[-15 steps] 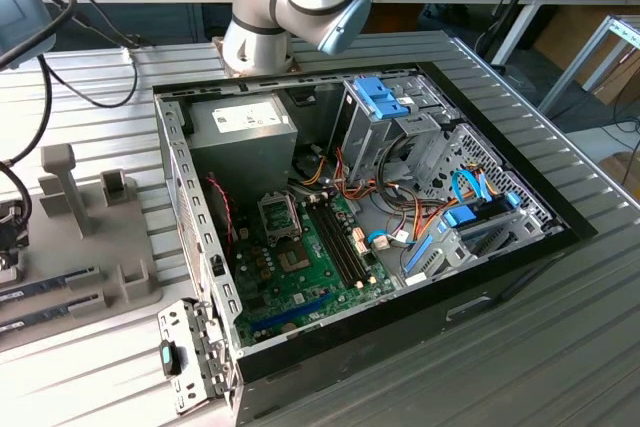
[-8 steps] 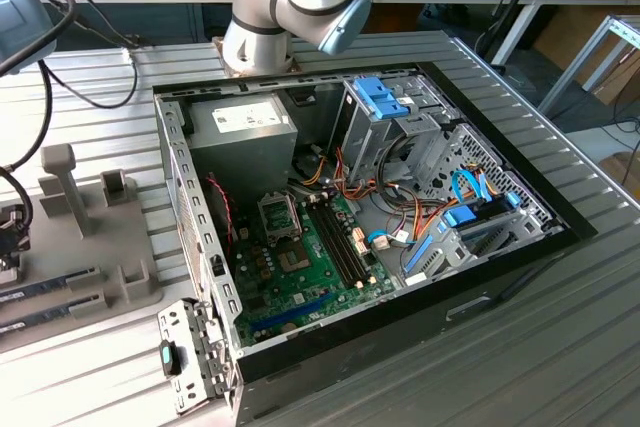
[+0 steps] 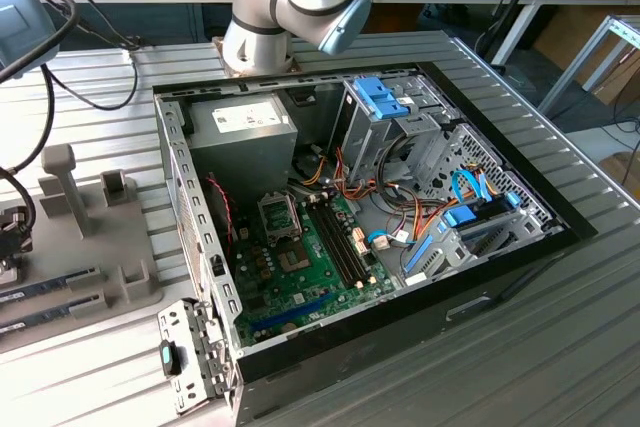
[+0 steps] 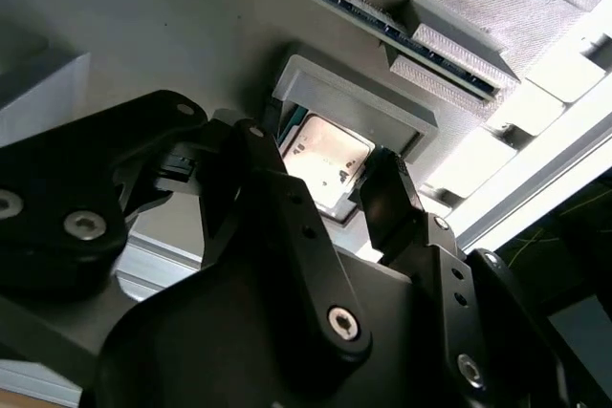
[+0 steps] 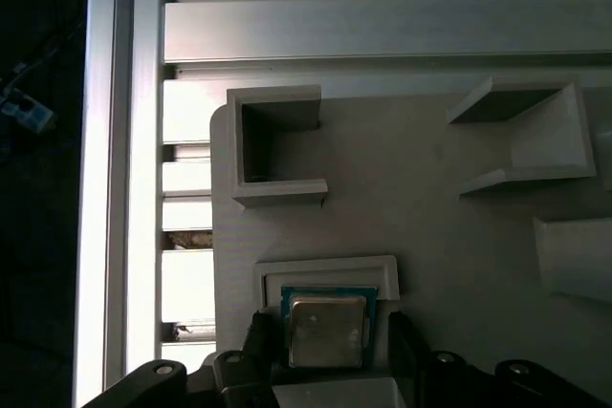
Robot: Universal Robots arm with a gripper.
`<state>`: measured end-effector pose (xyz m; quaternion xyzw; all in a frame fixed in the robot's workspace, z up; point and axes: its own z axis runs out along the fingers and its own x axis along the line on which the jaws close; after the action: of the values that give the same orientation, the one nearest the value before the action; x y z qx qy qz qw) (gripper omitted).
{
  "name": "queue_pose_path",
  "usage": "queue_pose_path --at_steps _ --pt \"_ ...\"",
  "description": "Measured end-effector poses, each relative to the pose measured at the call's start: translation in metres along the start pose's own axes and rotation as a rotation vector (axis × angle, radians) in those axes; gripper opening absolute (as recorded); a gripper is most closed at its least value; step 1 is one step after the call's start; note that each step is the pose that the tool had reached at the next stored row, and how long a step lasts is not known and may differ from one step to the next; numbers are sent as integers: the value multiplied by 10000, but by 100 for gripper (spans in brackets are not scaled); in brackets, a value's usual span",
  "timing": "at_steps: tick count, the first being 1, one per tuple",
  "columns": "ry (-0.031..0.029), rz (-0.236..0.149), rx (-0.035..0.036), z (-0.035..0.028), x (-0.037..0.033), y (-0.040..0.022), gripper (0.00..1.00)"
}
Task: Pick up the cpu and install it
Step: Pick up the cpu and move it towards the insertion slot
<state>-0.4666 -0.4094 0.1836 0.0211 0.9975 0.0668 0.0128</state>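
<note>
The cpu [image 5: 325, 332] is a small square chip with a dull silver top and a thin green edge. It lies flat in a shallow pocket of the grey holder plate [image 5: 430, 198], and shows in both wrist views, brightly lit in the second wrist view [image 4: 325, 161]. My gripper [image 5: 330, 343] is low over it and open, with one black finger [image 5: 265, 343] against one side of the chip and the other finger [image 5: 402, 346] a small gap off the opposite side. In the second wrist view the gripper [image 4: 320, 183] straddles the chip the same way.
In the exterior view an open computer case [image 3: 500, 247] lies on the slatted metal table, with its green motherboard [image 3: 300, 277] and silver socket frame [image 3: 280, 215] exposed. The grey holder plate [image 3: 90, 267] with upright blocks sits at the exterior view's left. Cables trail at the far left.
</note>
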Motion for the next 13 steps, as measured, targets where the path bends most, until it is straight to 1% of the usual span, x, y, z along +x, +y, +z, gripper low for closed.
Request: queue_pose_path --at_steps 3,5,13 --pt "0 0 0 1 0 0 59" --pt "0 0 0 1 0 0 47" --pt "-1 0 0 2 0 0 47"
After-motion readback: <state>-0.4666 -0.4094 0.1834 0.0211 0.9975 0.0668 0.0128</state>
